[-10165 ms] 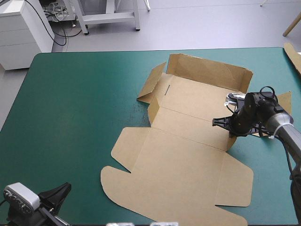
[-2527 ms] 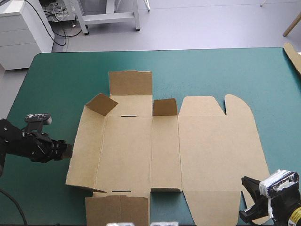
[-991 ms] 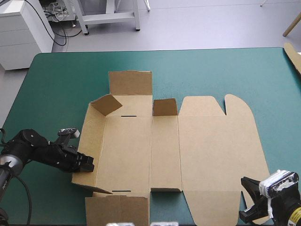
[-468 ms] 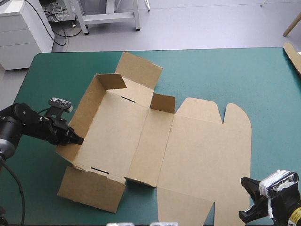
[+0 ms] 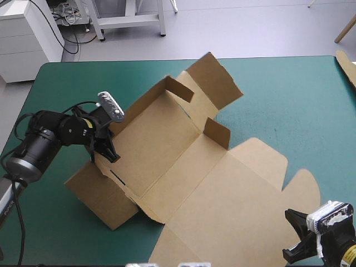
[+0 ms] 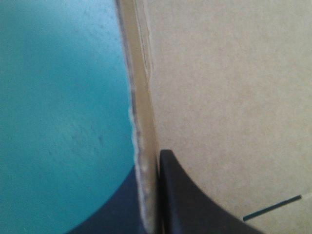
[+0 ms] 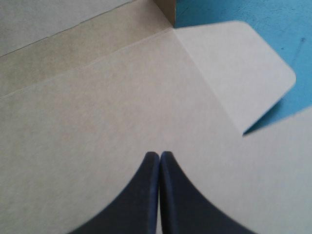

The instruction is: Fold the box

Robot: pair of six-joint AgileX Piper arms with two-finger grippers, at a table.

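Nearest me, in the lower right corner of the frame, the right end effector (image 5: 296, 245) is hanging by the near edge of the box (image 5: 183, 161). Its black fingers are pressing together into one point and gripping nothing, and its own camera is looking down on the flat lid panel (image 7: 122, 107). I am guessing it is waiting there so that it is not hindering the other arm's work.

The brown box is lying slantwise across the middle of the teal-green desk (image 5: 61, 83). The lid panel is spreading toward the lower right and the tray part is rising toward the centre.

At the left of the frame the left end effector (image 5: 104, 151) is pinching the tray's side wall (image 5: 136, 114). In its wrist view the board's edge is running between the all-but-closed fingers (image 6: 185, 200). That grip seems to be what is holding the wall upright, and probably lets the arm steer the whole sheet.

Farther off, a large end flap (image 5: 214, 80) is sticking out toward the upper centre, with a short tab (image 5: 181, 89) turning inward beside it. At the upper right edge a separate strip of board (image 5: 347, 67) is poking in.
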